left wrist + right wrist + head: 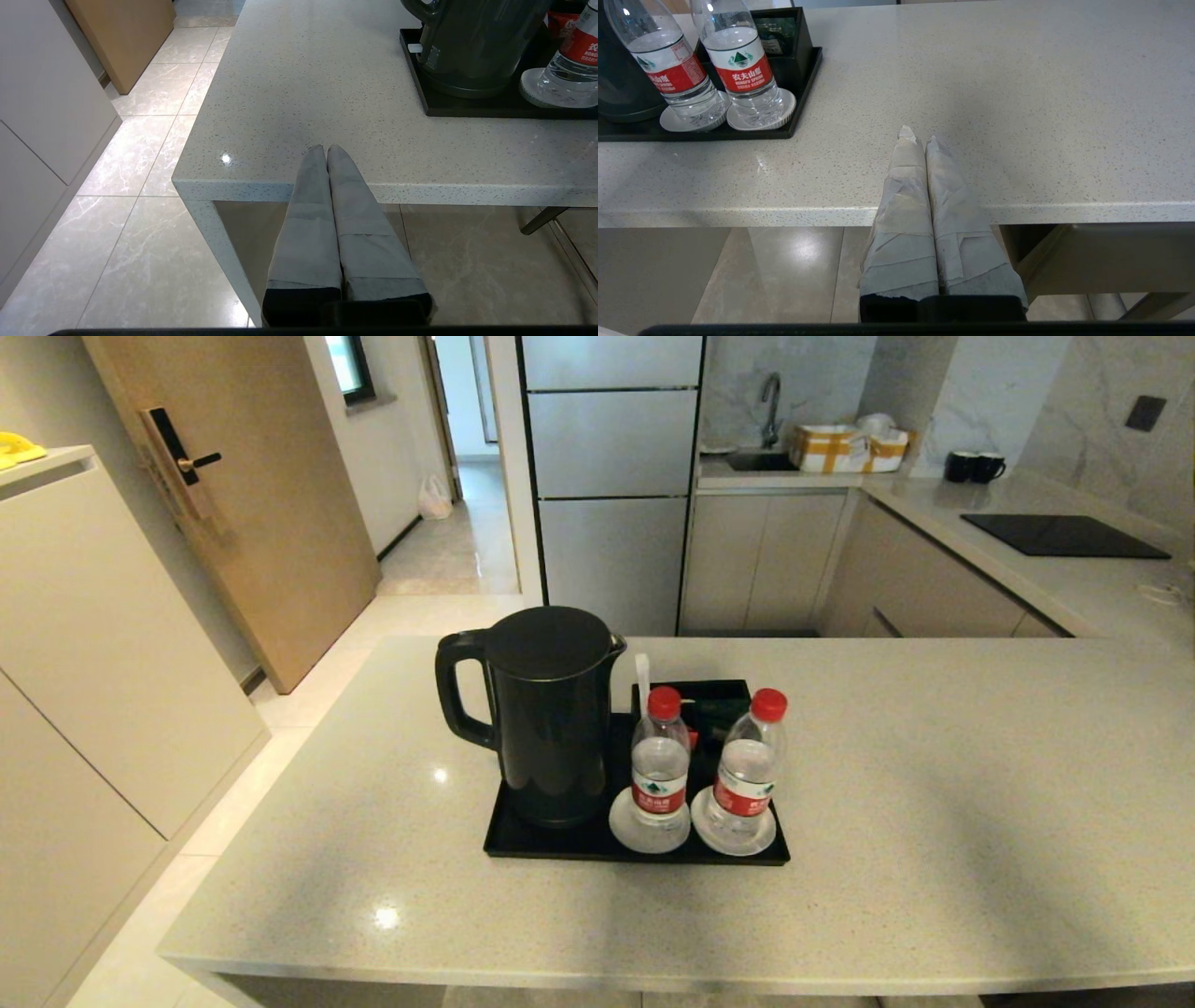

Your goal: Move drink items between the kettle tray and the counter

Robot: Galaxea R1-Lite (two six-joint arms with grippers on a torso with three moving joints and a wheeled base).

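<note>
- Your left gripper (pixel 325 148) hangs off the near edge of the counter (pixel 934 821), its taped fingers pressed together on nothing, tips just over the stone lip.
- Ahead of that gripper and off to its right sits the kettle tray (pixel 420 88), well apart from the fingertips, with bare counter between.
- The black kettle (pixel 546 709) stands on the tray's end nearest your left gripper, handle turned outward.
- Your right gripper (pixel 920 140) is also parked at the counter's near edge, its wrapped fingers closed against each other and holding nothing.
- Ahead of the right gripper and to its left you have the two water bottles (pixel 742 70), upright and side by side, each on its own round white coaster (pixel 784 105) at the tray's near rim.
- The bottle nearer your right gripper (pixel 747 770) is well apart from the fingertips; the other (pixel 660 761) stands just beside it, between it and the kettle.
- Behind the bottles, farther from both grippers, the black compartment box (pixel 714 700) holds small sachets.
</note>
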